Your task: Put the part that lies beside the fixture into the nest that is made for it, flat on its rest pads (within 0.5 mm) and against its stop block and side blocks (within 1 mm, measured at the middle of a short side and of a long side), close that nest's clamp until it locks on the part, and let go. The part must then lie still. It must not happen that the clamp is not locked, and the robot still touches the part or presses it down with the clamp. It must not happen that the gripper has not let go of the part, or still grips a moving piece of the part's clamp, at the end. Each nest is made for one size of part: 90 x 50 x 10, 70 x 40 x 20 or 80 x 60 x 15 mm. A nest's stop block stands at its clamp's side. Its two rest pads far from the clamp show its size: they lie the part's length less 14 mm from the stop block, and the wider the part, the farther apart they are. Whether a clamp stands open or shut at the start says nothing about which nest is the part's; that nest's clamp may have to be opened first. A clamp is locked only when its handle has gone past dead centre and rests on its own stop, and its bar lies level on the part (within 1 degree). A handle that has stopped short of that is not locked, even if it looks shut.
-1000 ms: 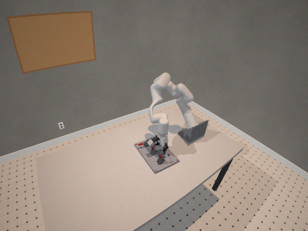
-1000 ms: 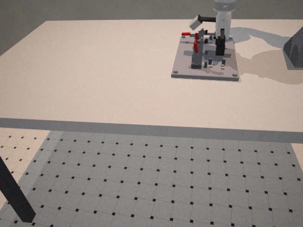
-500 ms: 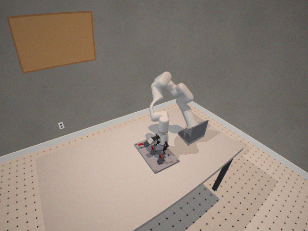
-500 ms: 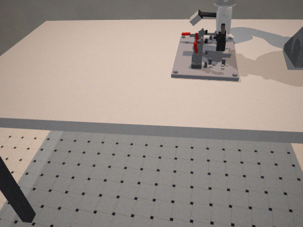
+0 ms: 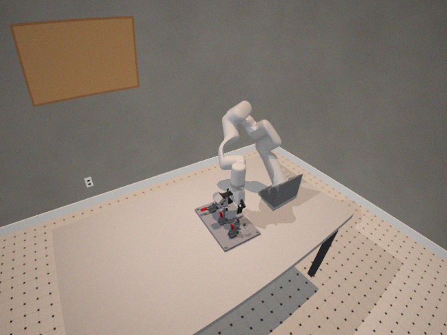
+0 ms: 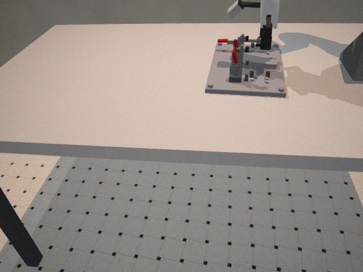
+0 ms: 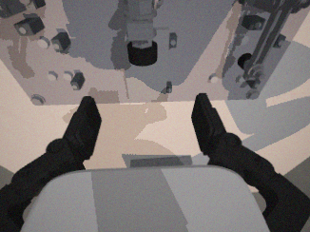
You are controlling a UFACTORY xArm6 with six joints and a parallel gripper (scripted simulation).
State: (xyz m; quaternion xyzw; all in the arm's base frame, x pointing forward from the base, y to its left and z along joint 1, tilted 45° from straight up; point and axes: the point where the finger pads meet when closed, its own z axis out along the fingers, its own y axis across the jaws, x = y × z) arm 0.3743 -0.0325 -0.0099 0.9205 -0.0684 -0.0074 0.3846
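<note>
The grey fixture plate (image 5: 223,242) (image 6: 218,84) (image 7: 190,78) lies on the table and carries three clamps with red handles. The far clamp's handle (image 5: 204,208) (image 6: 222,40) lies flat, pointing away from the plate. The middle handle (image 5: 221,214) (image 6: 235,44) and the near handle (image 5: 232,225) (image 6: 233,56) stand up. My gripper (image 5: 240,207) (image 6: 266,40) (image 7: 145,106) is open and empty. It hangs raised above the plate's right part, its fingertips over the plate. In the wrist view a clamp bar with a black pad (image 7: 142,54) lies ahead. I cannot make out the part in any view.
The arm's dark grey base block (image 5: 281,195) (image 6: 352,59) stands on the table to the right of the plate. The wrist camera box (image 6: 235,9) sticks out to the left above the clamps. Small pads and blocks (image 6: 251,73) dot the plate.
</note>
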